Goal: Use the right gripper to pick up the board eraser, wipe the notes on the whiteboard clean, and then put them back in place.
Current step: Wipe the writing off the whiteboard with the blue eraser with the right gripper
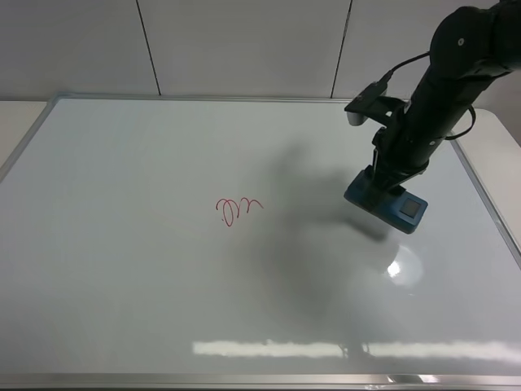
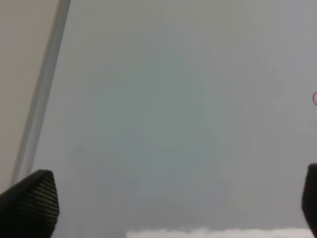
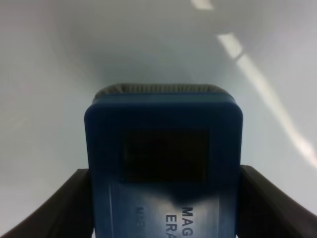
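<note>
The whiteboard (image 1: 122,285) fills most of the exterior high view. The notes (image 1: 237,210), a small red curly scribble, sit left of the board's middle; a sliver of red shows in the left wrist view (image 2: 314,98). My right gripper (image 1: 379,181) is shut on the teal-blue board eraser (image 1: 394,204), holding it at the board's right side, well right of the notes. In the right wrist view the eraser (image 3: 163,163) sits between my two dark fingers (image 3: 59,208). My left gripper (image 2: 173,198) is open and empty over bare board.
The board's silver frame (image 1: 488,204) runs close to the eraser on the right, and also shows in the left wrist view (image 2: 42,94). A pale table surface (image 1: 16,122) lies beyond the board's left edge. A white panelled wall stands behind.
</note>
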You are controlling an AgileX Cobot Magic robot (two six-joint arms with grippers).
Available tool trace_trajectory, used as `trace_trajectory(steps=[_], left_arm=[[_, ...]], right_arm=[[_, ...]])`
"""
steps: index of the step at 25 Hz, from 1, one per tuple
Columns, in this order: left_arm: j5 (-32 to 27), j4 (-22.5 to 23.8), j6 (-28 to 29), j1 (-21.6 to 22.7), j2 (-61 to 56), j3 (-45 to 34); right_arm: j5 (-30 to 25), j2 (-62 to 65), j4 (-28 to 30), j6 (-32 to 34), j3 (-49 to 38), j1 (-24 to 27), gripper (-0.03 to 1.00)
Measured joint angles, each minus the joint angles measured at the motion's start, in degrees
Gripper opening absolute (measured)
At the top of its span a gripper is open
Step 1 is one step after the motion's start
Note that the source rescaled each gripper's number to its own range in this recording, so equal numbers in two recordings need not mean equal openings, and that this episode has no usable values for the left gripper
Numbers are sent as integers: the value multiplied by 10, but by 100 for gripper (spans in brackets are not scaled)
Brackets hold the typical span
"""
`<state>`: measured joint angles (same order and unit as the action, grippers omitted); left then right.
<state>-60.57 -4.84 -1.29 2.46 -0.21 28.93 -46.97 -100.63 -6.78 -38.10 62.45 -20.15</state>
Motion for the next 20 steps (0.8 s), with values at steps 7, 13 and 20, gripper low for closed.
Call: trace_trajectory(steps=[7,13,20], left_arm=[[0,0,0,0,0,0],[0,0,0,0,0,0],[0,0,0,0,0,0]], right_arm=[[-13,0,5,23,57,-53,3],[-78,-45,25,60,138,-93,3],[-130,-135,30,67,246,-144,3]])
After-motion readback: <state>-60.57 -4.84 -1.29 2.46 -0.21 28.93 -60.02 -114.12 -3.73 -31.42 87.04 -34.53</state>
